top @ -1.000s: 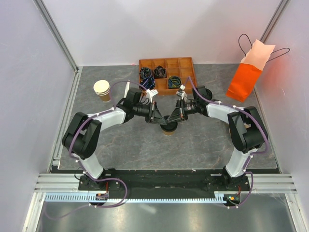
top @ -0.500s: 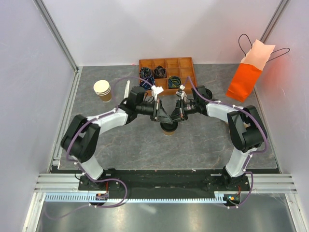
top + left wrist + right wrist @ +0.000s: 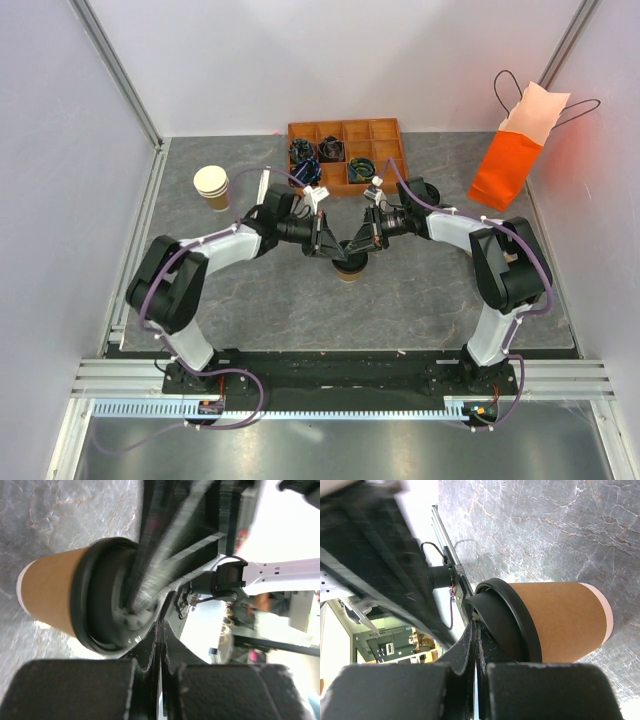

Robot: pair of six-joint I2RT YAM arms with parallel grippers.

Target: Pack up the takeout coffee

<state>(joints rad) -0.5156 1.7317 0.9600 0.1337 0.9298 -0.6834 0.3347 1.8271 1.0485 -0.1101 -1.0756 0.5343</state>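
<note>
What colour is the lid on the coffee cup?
The lid is black; the right wrist view shows it best.

Tan cup (image 3: 560,620), black lid (image 3: 517,611), grey veined table (image 3: 545,520), orange bag (image 3: 505,172).

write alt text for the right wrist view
A tan takeout coffee with a black lid stands on the grey marbled table, seen sideways. The shut right tool reaches the lid's rim, with the left arm a dark blur beside it.
</note>
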